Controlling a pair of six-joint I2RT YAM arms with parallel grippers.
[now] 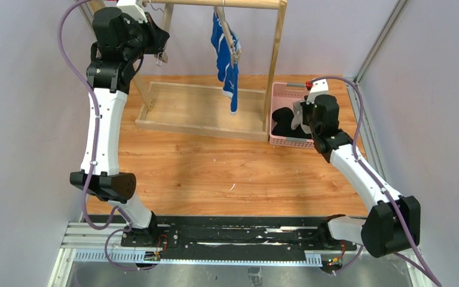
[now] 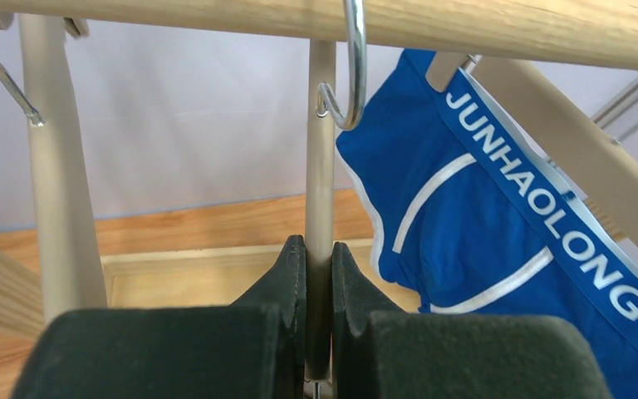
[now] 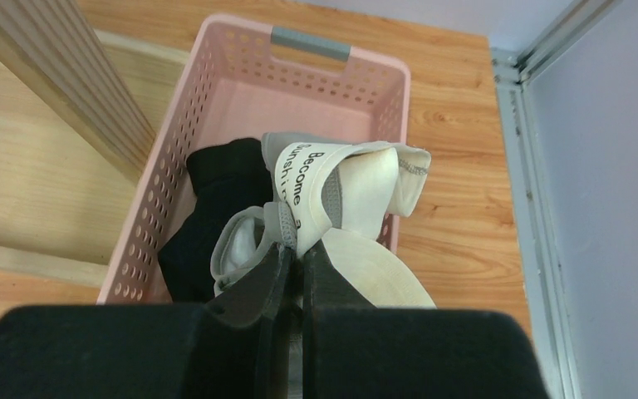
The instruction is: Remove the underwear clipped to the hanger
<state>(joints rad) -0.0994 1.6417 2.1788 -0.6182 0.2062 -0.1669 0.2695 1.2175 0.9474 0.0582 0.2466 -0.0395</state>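
Right pincer (image 3: 293, 249): jaws shut tight on a fold of the grey brief (image 3: 341, 179), which it holds bunched just above a pink basket (image 3: 299, 91); the pale waistband bears the printed word "Become"; the black brief (image 3: 216, 191) lies crumpled inside the basket; the basket stands on a wooden counter (image 3: 465, 125).

Left pincer (image 2: 320, 258): raised high at the rack, jaws clamped on a thin pale bar (image 2: 320, 183) that runs upright between the fingers; a metal hook (image 2: 355, 66) curls over the wooden rail (image 2: 507, 25) just above; whether bar and hook are one piece cannot be told.

Beside it to the right hangs the blue brief (image 2: 465, 241), with white curved stripes and a waistband reading "JUNHAOLONG"; its waistband lies along a tilted hanger (image 2: 581, 158), fastened at the upper end by what looks like a clip; the rest drapes loose.

Handling, as a judgement: the briefs look light, soft and floppy; they will sag and fold wherever they are not held; nothing about them is fragile; the elastic waistband looks like the firmest part, so a pinch there, close by the clip, and a pull straight away from it should serve best; thin cloth further down may stretch or slip.
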